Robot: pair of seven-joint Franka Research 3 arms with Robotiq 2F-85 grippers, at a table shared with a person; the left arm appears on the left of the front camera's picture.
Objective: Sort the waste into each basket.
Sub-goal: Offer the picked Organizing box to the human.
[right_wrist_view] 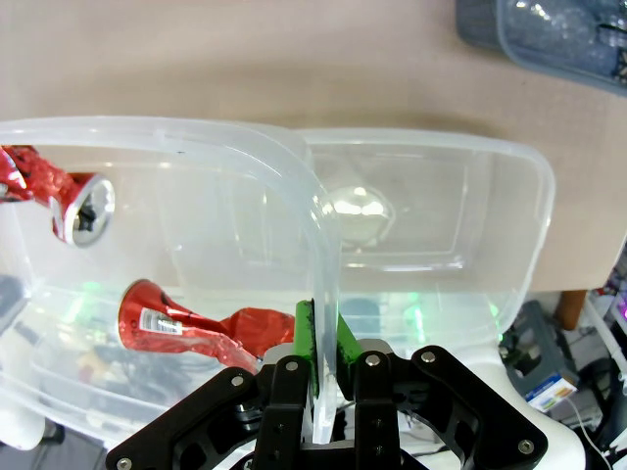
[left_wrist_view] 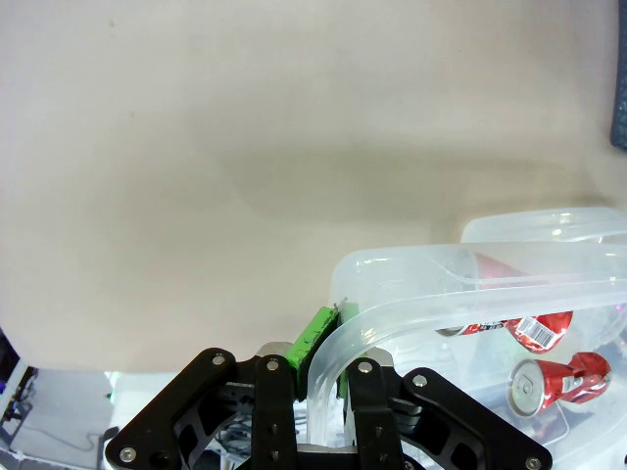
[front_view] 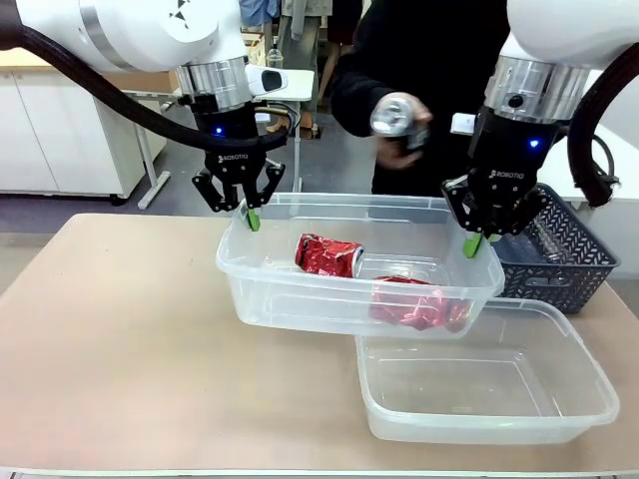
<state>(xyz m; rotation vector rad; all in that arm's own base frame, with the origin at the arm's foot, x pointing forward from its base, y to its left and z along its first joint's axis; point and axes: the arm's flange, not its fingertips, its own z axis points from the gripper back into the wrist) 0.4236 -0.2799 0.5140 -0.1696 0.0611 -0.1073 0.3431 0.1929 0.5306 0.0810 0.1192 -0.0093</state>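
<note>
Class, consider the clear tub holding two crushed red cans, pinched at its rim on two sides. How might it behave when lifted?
Probably light: thin see-through tub, just two crushed cans. Its rim may flex between pinch points. Loose cans would likely slide if it tilts.

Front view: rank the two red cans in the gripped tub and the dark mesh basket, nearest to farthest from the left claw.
1. Middle red can, in the gripped tub, just right of the left claw.
2. Right-end red can, lower in the same tub.
3. Dark mesh basket, at the table's far right.
</note>
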